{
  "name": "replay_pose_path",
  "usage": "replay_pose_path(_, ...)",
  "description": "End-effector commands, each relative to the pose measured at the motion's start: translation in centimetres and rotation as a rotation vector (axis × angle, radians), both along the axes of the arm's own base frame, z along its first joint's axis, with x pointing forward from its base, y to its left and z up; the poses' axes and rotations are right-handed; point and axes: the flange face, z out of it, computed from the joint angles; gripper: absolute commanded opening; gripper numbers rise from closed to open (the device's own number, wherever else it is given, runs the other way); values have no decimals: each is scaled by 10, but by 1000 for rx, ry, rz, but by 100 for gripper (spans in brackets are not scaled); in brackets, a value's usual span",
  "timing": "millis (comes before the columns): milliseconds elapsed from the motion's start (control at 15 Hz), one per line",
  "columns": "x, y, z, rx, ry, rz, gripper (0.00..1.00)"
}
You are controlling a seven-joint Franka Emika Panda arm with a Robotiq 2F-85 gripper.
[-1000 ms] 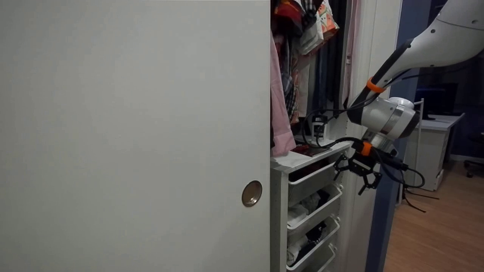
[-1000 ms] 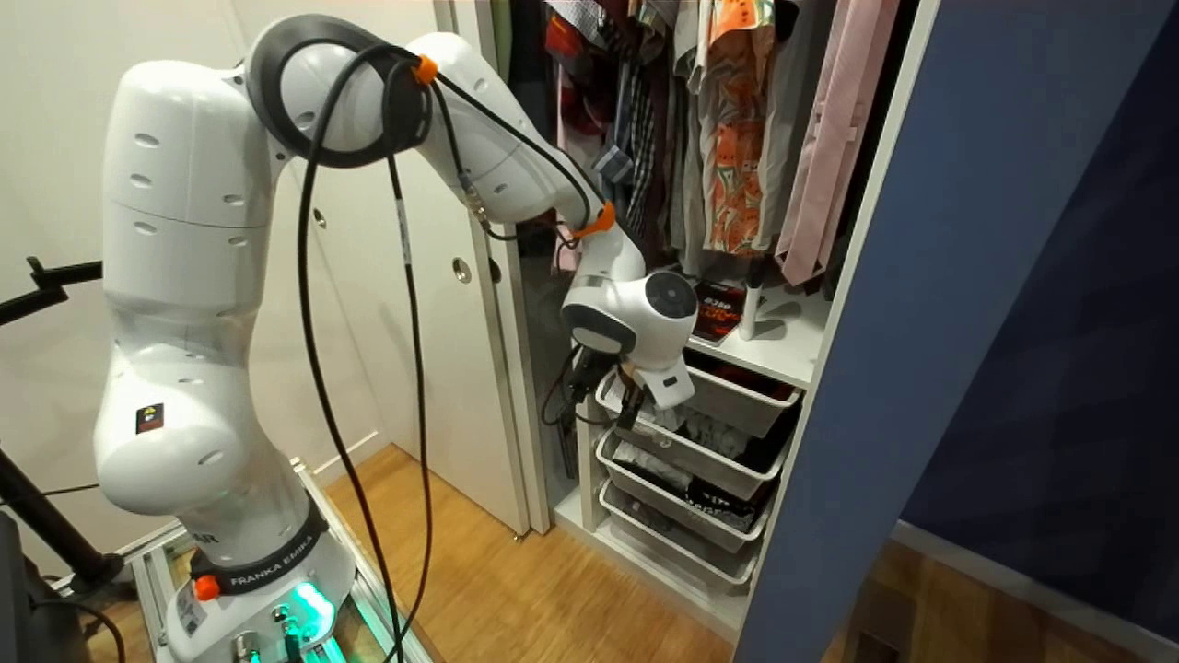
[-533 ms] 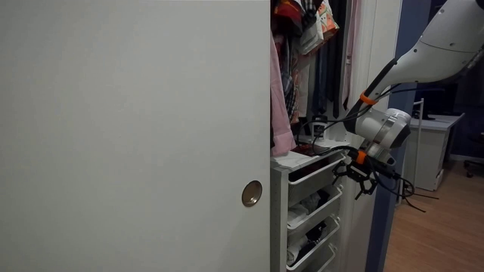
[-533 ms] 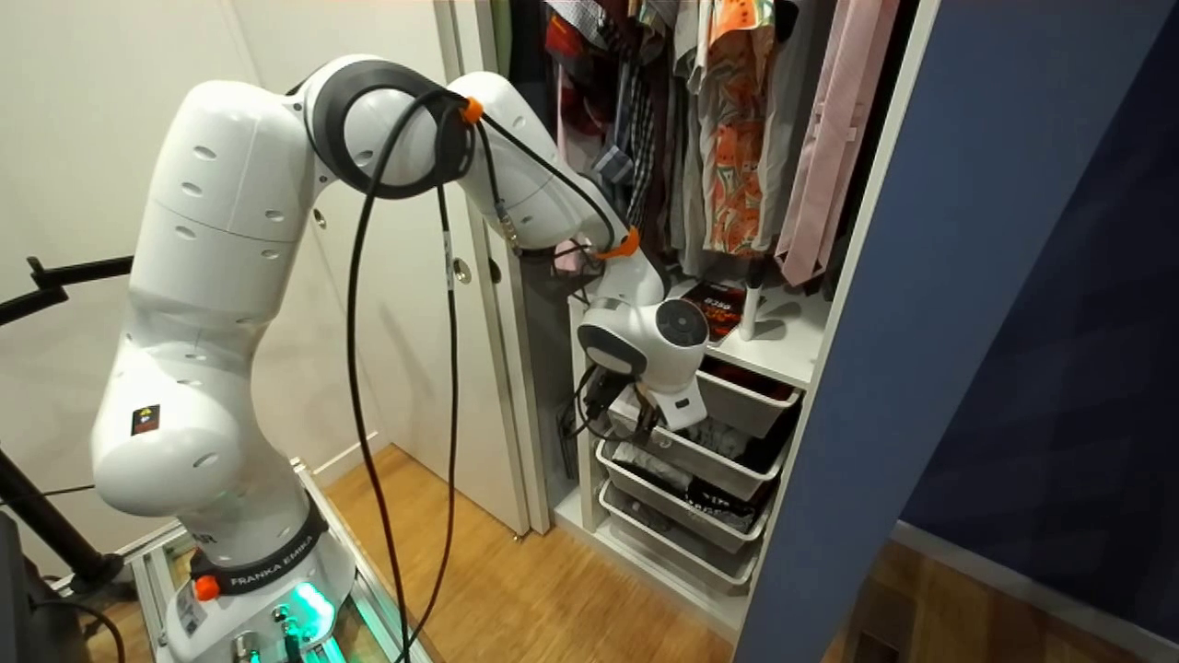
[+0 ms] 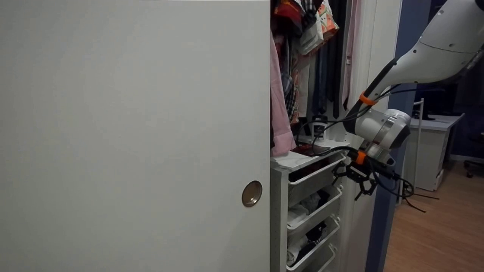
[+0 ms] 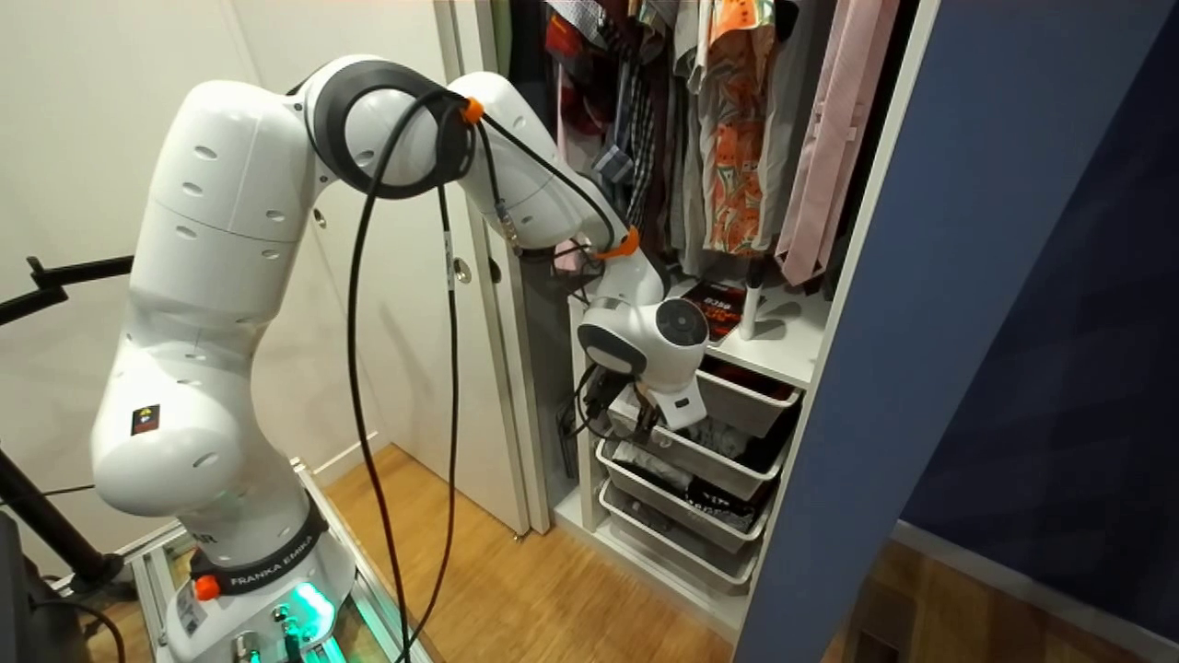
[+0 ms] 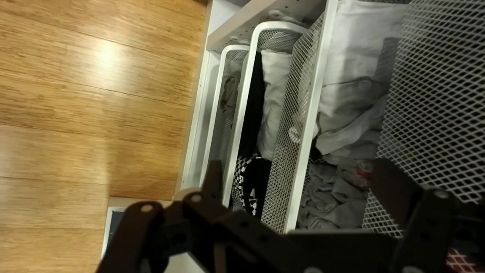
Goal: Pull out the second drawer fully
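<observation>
The second drawer (image 7: 312,110), a white-rimmed wire-mesh basket, sits directly below the matching top drawer (image 7: 447,94). The black two-finger gripper (image 7: 298,165) is spread wide, holding nothing. Center the front rim (image 7: 303,159) between fingertips (image 7: 394,185); close; pull straight outward.

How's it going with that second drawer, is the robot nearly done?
Not nearly, I'd say. Looks done: lining up; in the wrist view the open fingers appear on either side of the second drawer's rim. In hand: no grip shows, as the fingers stand apart. Left: gripping and apparently the whole pull, since in an exterior view that rim does not jut out past the top drawer.
</observation>
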Motion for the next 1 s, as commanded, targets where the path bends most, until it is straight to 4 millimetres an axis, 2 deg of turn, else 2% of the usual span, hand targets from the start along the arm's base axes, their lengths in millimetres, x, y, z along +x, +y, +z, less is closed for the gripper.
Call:
replay_pose_path(0, 6, 5, -26, 22, 30, -18, 100)
replay_pose_path(467, 19, -19, -89, 59, 42, -65, 100)
replay_pose_path(933, 49, -46, -132, 109, -27, -111, 100)
